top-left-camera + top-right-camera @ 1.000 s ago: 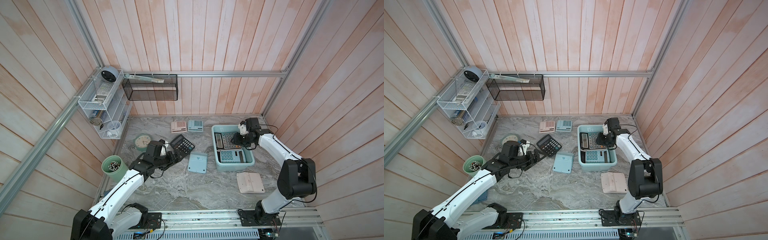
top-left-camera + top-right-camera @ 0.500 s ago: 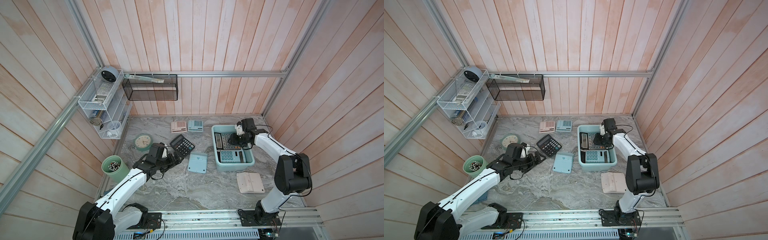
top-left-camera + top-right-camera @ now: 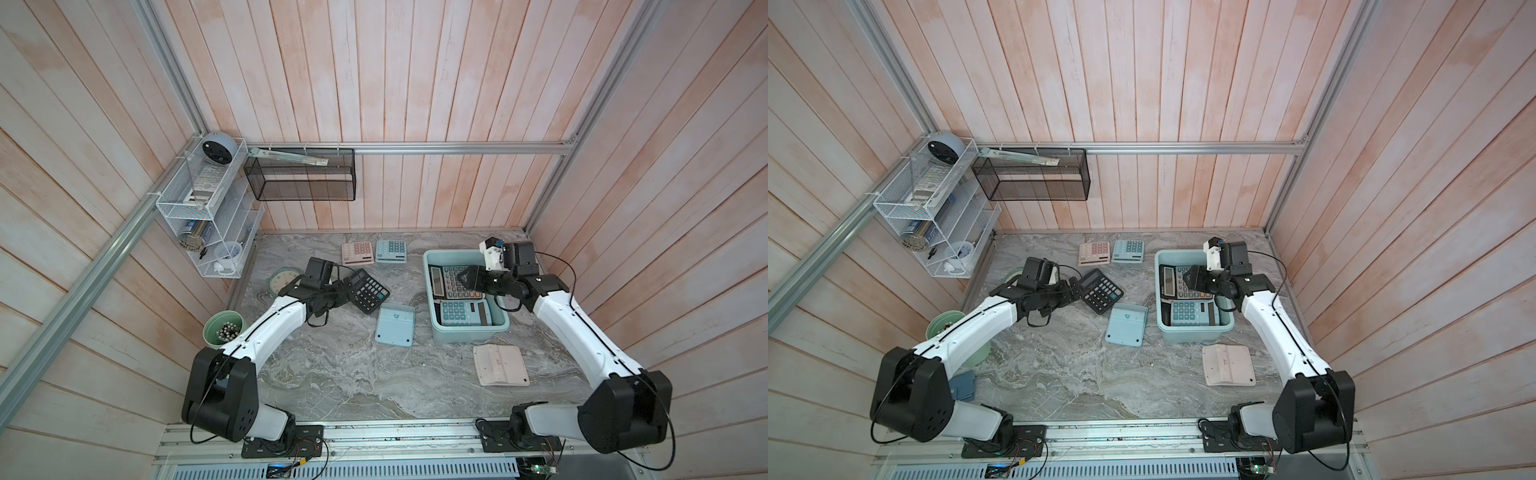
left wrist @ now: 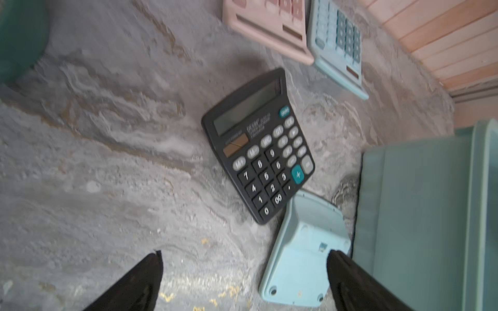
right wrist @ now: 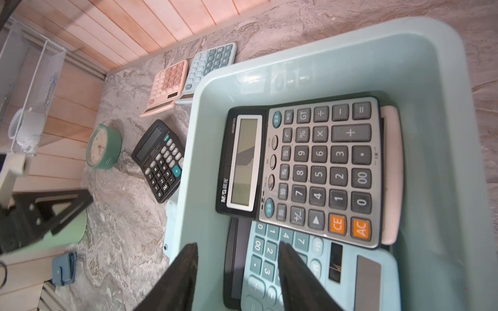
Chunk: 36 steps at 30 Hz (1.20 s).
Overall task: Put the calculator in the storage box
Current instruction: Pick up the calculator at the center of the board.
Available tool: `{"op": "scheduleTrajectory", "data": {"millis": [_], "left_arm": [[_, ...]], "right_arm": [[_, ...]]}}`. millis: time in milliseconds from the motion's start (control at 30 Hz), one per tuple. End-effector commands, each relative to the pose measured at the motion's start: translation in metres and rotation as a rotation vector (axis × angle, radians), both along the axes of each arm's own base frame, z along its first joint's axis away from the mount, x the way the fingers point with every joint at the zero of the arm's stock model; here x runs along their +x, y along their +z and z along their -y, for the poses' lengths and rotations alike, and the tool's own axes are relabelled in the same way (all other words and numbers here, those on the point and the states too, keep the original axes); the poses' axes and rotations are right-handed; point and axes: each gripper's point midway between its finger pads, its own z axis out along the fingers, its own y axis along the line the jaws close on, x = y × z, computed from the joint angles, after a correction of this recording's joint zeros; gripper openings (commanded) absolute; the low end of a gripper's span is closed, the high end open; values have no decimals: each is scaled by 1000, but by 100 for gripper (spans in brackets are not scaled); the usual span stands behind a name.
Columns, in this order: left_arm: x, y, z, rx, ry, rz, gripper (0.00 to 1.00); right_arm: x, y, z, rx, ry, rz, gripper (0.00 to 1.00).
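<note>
The left tool (image 4: 245, 253) is spread wide with nothing held, and the black calculator (image 4: 258, 145) is seen lying on the table (image 4: 107, 161) near it. The right tool (image 5: 237, 243) is half spread, empty, over the storage box (image 3: 469, 334), where a grey calculator (image 5: 318, 167) is laid.

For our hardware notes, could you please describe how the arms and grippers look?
The left arm and right arm have white shells, black joint housings and loose black cables. The left gripper and right gripper are black with tapering fingers; the right wrist carries a white bracket.
</note>
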Motion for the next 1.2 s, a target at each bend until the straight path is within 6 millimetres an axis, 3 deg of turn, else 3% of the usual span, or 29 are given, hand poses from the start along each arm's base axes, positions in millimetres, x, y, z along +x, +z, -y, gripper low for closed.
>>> {"op": "scheduleTrajectory", "data": {"millis": [0, 100, 300, 533, 733, 933, 1033, 1167], "left_arm": [[29, -1, -18, 146, -9, 27, 100], [56, -11, -16, 175, -61, 7, 100], [84, -44, 3, 146, -210, -59, 100], [80, -60, 29, 19, -317, -89, 87], [79, -81, 26, 21, -316, -132, 71], [83, -93, 22, 0, -313, -143, 66], [84, -93, 23, -4, -320, -140, 57], [84, -89, 22, -9, -319, -138, 32]], "right_arm": [[-15, 6, -5, 65, 27, 11, 56], [-25, 13, -8, 107, 46, 15, 56], [-37, 15, -7, 119, 66, 6, 57], [-44, 11, -2, 134, 66, -3, 57], [-46, 11, -3, 147, 71, -2, 57], [-49, 14, -5, 160, 75, 1, 56], [-51, 14, -3, 156, 73, 2, 56], [-53, 15, -3, 154, 74, 3, 56]]}}
